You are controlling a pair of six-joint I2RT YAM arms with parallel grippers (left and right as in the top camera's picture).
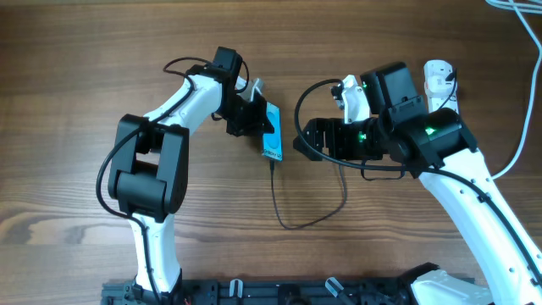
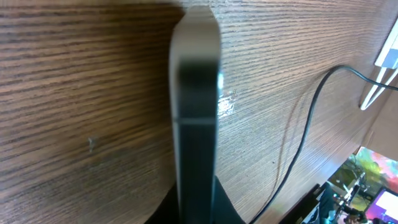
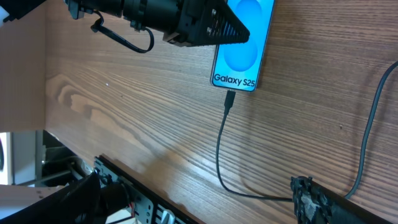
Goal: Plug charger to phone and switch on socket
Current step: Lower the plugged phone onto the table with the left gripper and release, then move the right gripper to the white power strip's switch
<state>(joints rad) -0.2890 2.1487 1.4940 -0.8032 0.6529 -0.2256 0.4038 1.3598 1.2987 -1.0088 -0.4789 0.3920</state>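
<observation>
My left gripper (image 1: 247,117) is shut on the phone (image 1: 271,135), whose cyan screen reads "Galaxy S25" in the right wrist view (image 3: 239,43). The left wrist view shows the phone (image 2: 196,112) edge-on between the jaws. The charger (image 1: 284,222) is a thin black cable looping over the table. Its small connector (image 3: 230,99) meets the phone's lower edge. My right gripper (image 1: 309,140) hovers open just right of the phone, nothing between its fingers (image 3: 311,199). The white socket (image 1: 439,78) lies at the back right, partly hidden behind the right arm.
A thick white cord (image 1: 532,102) runs down the table's right edge from the socket. A black rail (image 1: 279,292) lines the table's front edge. The right arm's body (image 1: 423,135) covers the area between phone and socket.
</observation>
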